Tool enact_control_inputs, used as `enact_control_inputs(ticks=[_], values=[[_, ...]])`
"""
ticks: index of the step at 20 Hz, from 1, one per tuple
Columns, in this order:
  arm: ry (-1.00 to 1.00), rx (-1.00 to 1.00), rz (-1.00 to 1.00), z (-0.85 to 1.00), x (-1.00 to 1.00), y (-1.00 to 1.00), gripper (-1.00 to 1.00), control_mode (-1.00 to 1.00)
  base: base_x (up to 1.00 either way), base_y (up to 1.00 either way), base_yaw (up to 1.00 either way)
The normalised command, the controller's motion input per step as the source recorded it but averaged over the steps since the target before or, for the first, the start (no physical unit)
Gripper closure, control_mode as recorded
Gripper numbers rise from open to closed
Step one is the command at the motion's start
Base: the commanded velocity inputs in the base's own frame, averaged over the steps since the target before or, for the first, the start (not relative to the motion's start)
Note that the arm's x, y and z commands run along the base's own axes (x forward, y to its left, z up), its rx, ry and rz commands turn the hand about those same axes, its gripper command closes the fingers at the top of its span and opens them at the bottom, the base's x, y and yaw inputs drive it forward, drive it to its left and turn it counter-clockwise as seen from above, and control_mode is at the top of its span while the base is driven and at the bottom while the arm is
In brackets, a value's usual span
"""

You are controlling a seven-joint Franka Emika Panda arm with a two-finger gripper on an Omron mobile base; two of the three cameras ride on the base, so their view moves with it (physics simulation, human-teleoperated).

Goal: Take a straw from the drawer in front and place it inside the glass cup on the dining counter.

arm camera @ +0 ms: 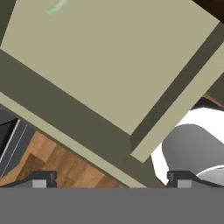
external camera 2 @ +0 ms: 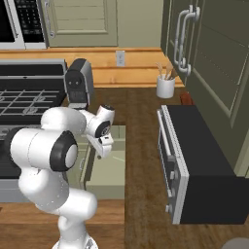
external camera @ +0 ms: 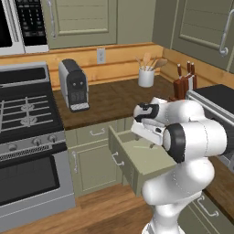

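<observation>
Simulated kitchen corner with dark wood worktop (external camera: 114,98), stove (external camera: 27,119) to the left, black toaster oven (external camera 2: 199,165) to the right. Below the worktop, the drawer (external camera: 137,160), pulled wide open, pale green inside. Above it, white arm (external camera: 192,141), bent forward with the hand tipped down over the drawer's open top.

Risks from here, as a judgement:
- Collision with the drawer. Hand close above the raised drawer wall (arm camera: 78,127); a straight descent from this spot likely to land a finger on the wall or front edge rather than inside.
- Bumping the drawer. Any sideways knock apt to push it partly shut, narrowing the way in.
- Missing the straw (arm camera: 56,7). Seen from the hand as a faint pale sliver lying flat on the drawer floor, far toward the opposite corner, well apart from the fingertips. Very thin and flat against the floor, so likely to roll or skid off when pinched, or to slip out of a loose hold.
- Poor aim. Straw near the edge of the hand's view, so the reach needs a good shift across the drawer before lowering.

Gripper (arm camera: 112,180): jaws spread as wide as they go, one dark fingertip (arm camera: 41,179) at each side of the hand's view. Nothing between them, nothing touched; hanging in open air over the drawer's near corner.
</observation>
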Motion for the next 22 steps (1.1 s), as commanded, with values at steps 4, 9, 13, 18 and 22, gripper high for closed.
enact_control_inputs(ticks=[4,9,13,18,22], values=[[0.00,0.00,-0.02,-0.33,0.14,0.22,-1.00,-1.00,0.00,0.00,0.00],[0.00,0.00,0.00,-0.40,0.11,0.16,-1.00,-1.00,0.00,0.00,0.00],[0.00,0.00,0.00,-0.39,0.10,0.03,-1.00,-1.00,0.00,0.00,0.00],[0.00,0.00,0.00,-0.36,0.03,0.00,-1.00,-1.00,0.00,0.00,0.00],[0.00,0.00,0.00,-0.34,0.02,0.01,-1.00,-1.00,0.00,0.00,0.00]])
